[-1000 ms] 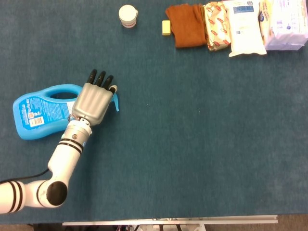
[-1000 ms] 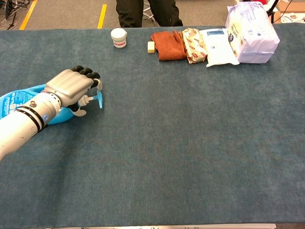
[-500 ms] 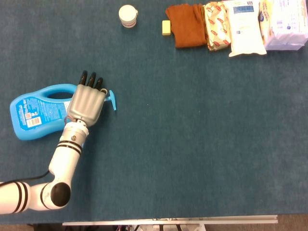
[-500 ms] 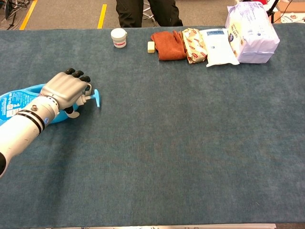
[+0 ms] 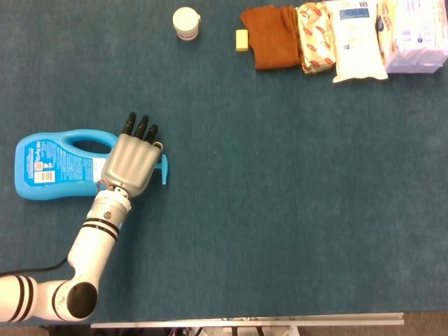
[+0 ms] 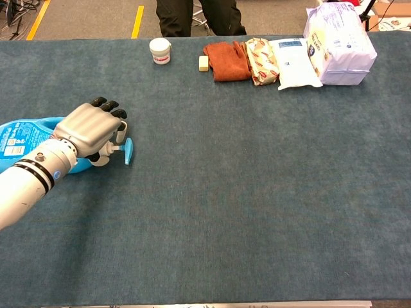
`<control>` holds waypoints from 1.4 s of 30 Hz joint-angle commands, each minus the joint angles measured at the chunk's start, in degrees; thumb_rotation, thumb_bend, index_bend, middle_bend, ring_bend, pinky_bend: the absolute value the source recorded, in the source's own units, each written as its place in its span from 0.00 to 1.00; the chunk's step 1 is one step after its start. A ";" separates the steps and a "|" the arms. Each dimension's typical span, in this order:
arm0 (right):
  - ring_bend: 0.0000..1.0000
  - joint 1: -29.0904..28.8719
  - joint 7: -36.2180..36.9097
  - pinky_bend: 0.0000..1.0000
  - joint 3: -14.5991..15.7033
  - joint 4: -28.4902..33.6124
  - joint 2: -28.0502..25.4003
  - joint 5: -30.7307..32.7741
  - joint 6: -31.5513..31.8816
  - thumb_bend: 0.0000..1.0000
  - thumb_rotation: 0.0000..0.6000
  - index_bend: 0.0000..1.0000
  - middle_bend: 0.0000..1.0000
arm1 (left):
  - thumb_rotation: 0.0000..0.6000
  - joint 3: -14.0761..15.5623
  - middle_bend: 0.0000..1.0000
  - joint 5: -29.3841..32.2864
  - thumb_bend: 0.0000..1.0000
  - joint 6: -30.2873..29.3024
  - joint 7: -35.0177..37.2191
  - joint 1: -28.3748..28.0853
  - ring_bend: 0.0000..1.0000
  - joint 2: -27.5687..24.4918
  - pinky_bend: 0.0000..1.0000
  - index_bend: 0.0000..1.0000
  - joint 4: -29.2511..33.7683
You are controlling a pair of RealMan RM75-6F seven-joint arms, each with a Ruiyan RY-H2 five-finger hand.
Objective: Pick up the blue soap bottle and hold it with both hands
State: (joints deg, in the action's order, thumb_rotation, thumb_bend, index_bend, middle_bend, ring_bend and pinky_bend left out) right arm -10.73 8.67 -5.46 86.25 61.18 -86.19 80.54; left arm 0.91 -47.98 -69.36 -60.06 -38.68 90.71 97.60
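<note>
**Soap bottle lying flat under the left hand**

Blue soap bottle [image 5: 59, 166] lies on its side on the blue table [image 5: 280, 196], its pump nozzle [image 5: 163, 170] pointing away from the label end. The left hand [image 5: 130, 159] rests over the bottle's neck, dark fingers [image 5: 141, 127] reaching past the handle; whether they actually clamp the bottle cannot be told. Well away from the bottle, along the table's far edge, sit a white jar [image 5: 187, 23], a brown cloth [image 5: 269, 35] and white packets [image 5: 357, 38].
</note>
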 commanded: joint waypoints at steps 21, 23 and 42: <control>0.38 0.81 2.49 0.32 -0.08 -0.63 -0.08 -0.45 1.90 0.24 1.00 0.30 0.42 | 1.00 0.53 0.30 0.34 0.45 0.78 3.74 1.09 0.12 2.03 0.13 0.67 -5.10; 0.38 0.92 2.61 0.32 -0.12 -0.68 -0.12 -0.26 1.95 0.24 1.00 0.30 0.42 | 1.00 0.42 0.31 -1.04 0.45 0.65 5.45 1.46 0.13 1.84 0.14 0.67 -4.98; 0.38 -0.51 3.81 0.32 -0.02 0.23 -0.89 -1.60 0.38 0.24 1.00 0.30 0.42 | 1.00 -5.79 0.45 -16.63 0.47 2.37 37.33 5.26 0.26 -11.58 0.21 0.76 6.46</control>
State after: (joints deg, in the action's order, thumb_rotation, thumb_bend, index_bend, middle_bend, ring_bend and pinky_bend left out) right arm -11.20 12.52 -5.46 86.44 60.33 -87.78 80.96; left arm -3.07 -61.69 -67.86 -28.74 -34.24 81.86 102.89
